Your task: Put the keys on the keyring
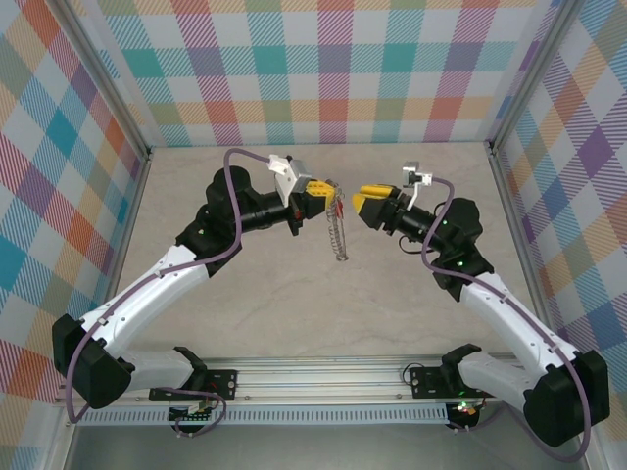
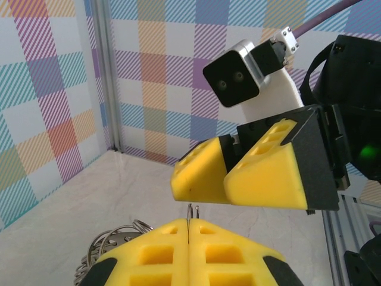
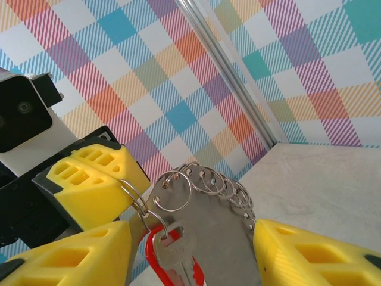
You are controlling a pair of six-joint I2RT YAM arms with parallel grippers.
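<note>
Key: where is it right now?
In the right wrist view, the key hangs low centre from a keyring loop, just below-right of the shut left gripper, between the right gripper's fingers.

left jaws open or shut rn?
Shut. The left gripper's yellow jaws meet with no gap in the left wrist view, pinching the thin wire of the keyring.
</note>
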